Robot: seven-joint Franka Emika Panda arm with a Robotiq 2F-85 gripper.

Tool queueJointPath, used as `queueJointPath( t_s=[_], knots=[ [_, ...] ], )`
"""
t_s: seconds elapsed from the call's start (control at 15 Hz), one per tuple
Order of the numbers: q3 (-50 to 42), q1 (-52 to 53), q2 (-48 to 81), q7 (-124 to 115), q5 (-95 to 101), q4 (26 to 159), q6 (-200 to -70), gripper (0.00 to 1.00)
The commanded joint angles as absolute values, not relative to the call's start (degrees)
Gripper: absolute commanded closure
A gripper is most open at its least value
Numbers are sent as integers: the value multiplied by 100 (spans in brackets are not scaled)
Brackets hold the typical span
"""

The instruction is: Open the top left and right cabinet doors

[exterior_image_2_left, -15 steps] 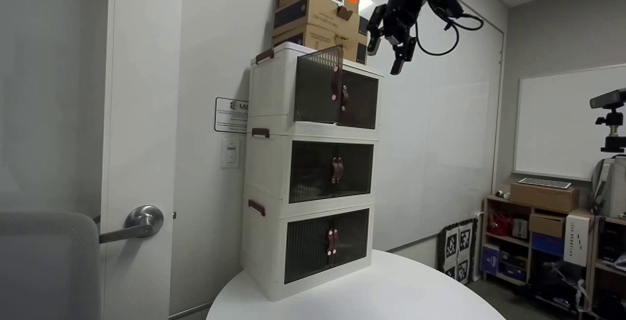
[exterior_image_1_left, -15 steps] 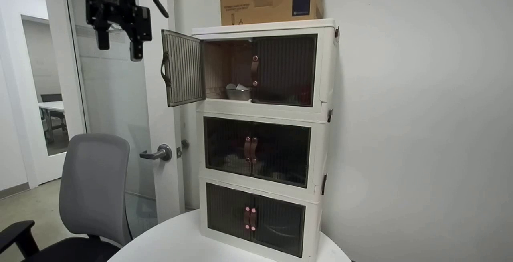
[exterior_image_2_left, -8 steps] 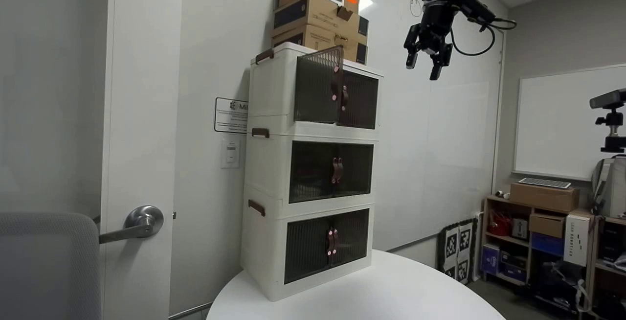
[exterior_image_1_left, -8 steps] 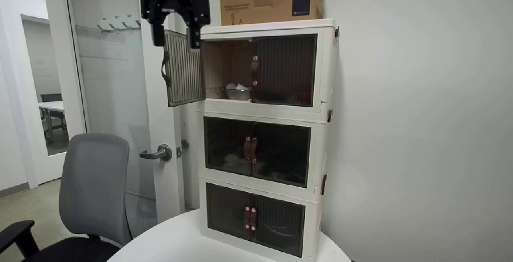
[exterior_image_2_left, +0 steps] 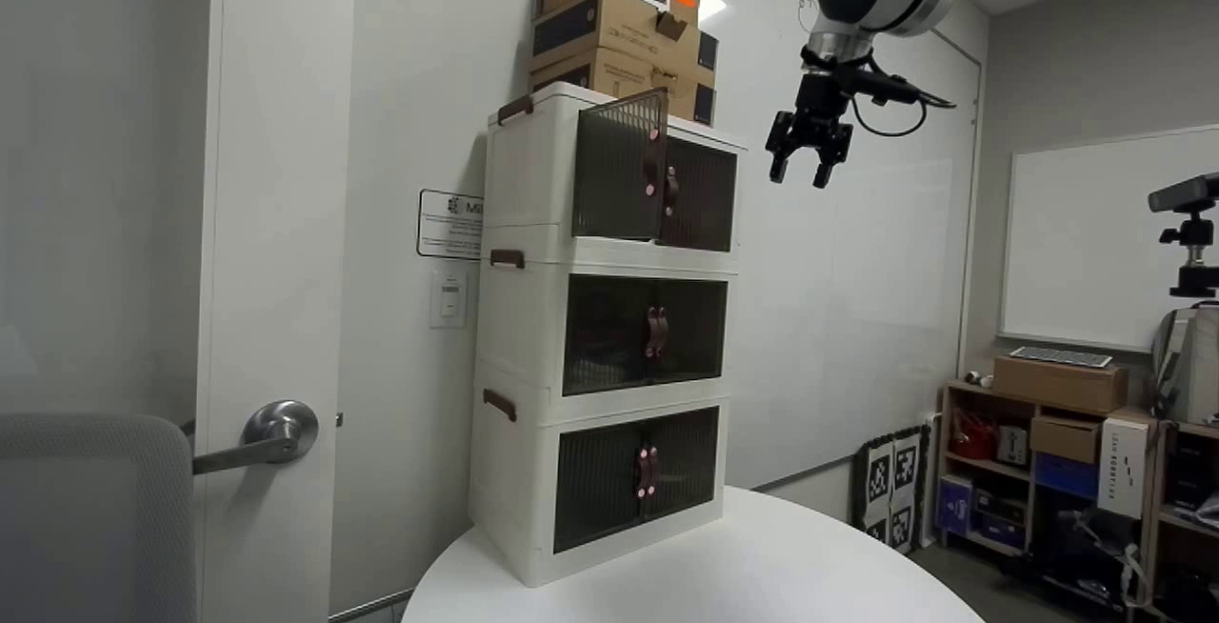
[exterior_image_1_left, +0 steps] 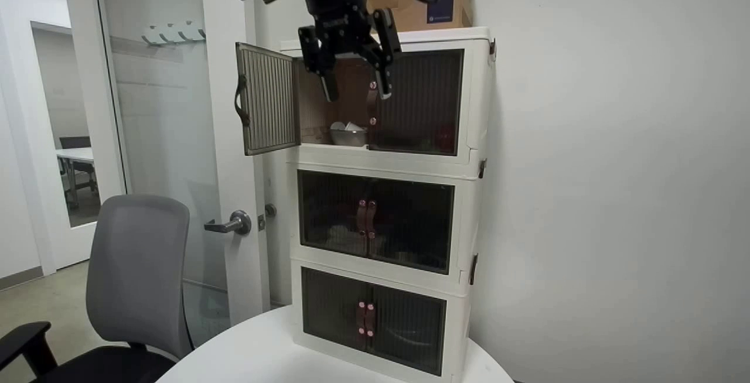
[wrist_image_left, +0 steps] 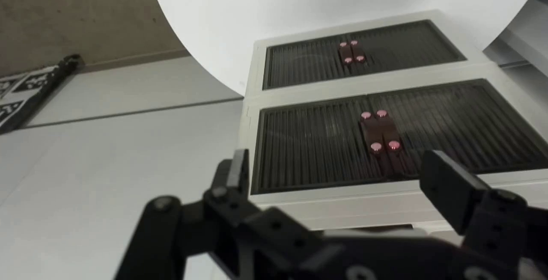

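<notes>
Your gripper (exterior_image_1_left: 357, 93) had swung rightward and lower before the cabinet (exterior_image_1_left: 381, 163), spread and empty.
At the cabinet's upper left, the top left door (exterior_image_1_left: 268, 101) stood open; at its upper right, the top right door (exterior_image_1_left: 423, 102) was closed. You were likely starting the latter, which next called for hooking its handle (exterior_image_1_left: 372, 105) and pulling.

three cabinet tiers (exterior_image_2_left: 519, 318), two top doors (exterior_image_1_left: 419, 102), four lower doors (exterior_image_1_left: 410, 225), one hand (exterior_image_2_left: 800, 173)

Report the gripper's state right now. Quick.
Gripper: open, holding nothing.
</notes>
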State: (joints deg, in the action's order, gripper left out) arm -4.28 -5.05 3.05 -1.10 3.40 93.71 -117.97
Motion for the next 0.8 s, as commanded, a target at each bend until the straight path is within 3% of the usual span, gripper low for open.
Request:
queueJointPath(
  t_s=[0.0,0.4,0.73],
  knots=[
    [-376,-443,1088,-21,280,8671,-12537,0],
    [-49,-657,1717,988,-883,7990,-13685,0],
    [408,-949,1935,2241,-2260,7561,-13601,0]
  ],
)
